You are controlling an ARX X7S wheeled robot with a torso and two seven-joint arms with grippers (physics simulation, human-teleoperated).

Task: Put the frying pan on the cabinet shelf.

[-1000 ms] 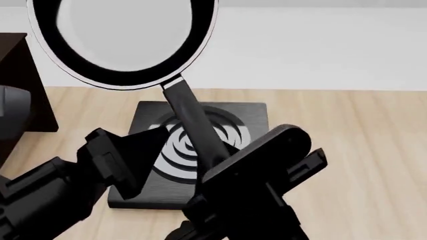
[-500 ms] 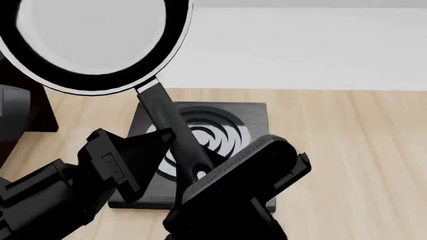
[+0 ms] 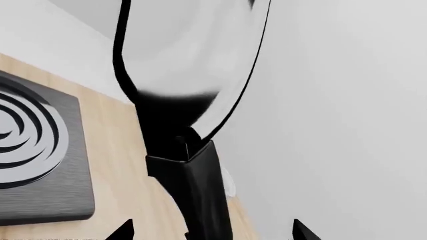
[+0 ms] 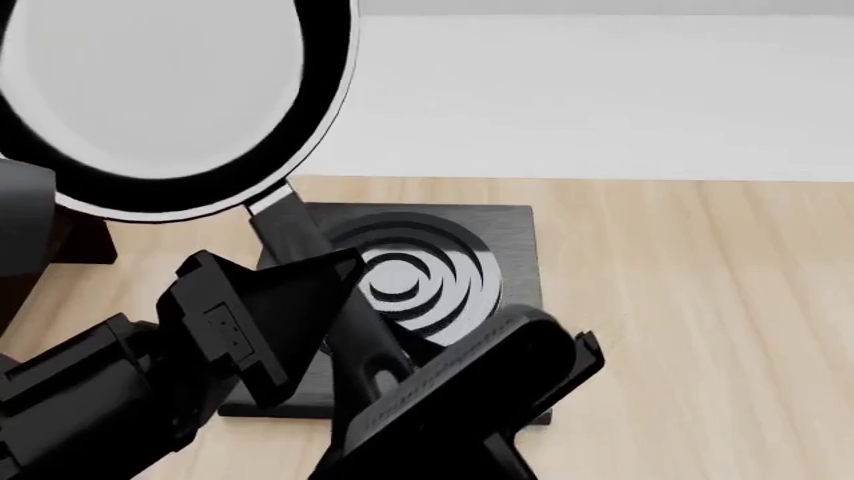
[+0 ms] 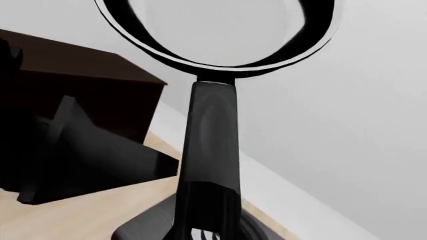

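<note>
Above the square black ringed burner plate (image 4: 400, 290), the round black pale-lined frying pan (image 4: 160, 95), handle apparently clamped by the right gripper (image 4: 400, 375), has swung left toward the dark brown wooden cabinet (image 5: 80, 95); the left gripper's (image 4: 314, 285) jaws stand wide.

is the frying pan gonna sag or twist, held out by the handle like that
The frying pan looks rigid, so sagging seems unlikely. Its wide bowl sits far from the grip, so it is probably front-heavy. The smooth round handle might twist.
</note>
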